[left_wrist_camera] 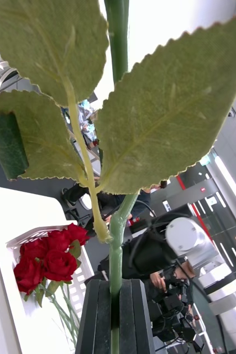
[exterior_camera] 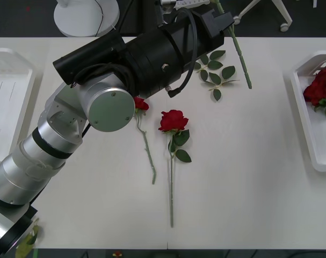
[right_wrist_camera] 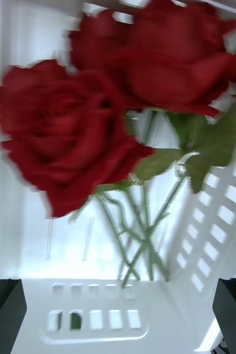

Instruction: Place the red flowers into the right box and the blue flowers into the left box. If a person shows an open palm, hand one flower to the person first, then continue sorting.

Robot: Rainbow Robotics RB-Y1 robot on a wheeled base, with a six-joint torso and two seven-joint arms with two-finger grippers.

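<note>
In the left wrist view the left gripper (left_wrist_camera: 115,315) has its black fingers (left_wrist_camera: 98,318) pressed together on a green flower stem (left_wrist_camera: 115,254), which rises straight out of the pinch and carries broad serrated leaves (left_wrist_camera: 162,105) close to the lens; the bloom of this flower cannot be seen. From the front, the left arm (exterior_camera: 98,91) reaches diagonally up over the far middle of the table (exterior_camera: 248,188), and the held stem slants beside a loose leaf sprig (exterior_camera: 215,72) near the far edge. The right gripper (right_wrist_camera: 118,310) has its jaws spread wide, one finger at each lower corner of its view, hovering over the right box (exterior_camera: 313,140) with nothing between them. Below it lie red flowers (right_wrist_camera: 68,138), blooms bunched together and stems crossing on the slotted white floor near the tray wall. The box sits at the table's right edge. Two more red roses lie on the table centre: one (exterior_camera: 173,121) with its long stem pointing toward the near edge, another (exterior_camera: 140,104) just beside it, partly under the left arm. The left box (exterior_camera: 9,102) sits at the left edge, and bare tabletop lies between the centre roses and the right box.
</note>
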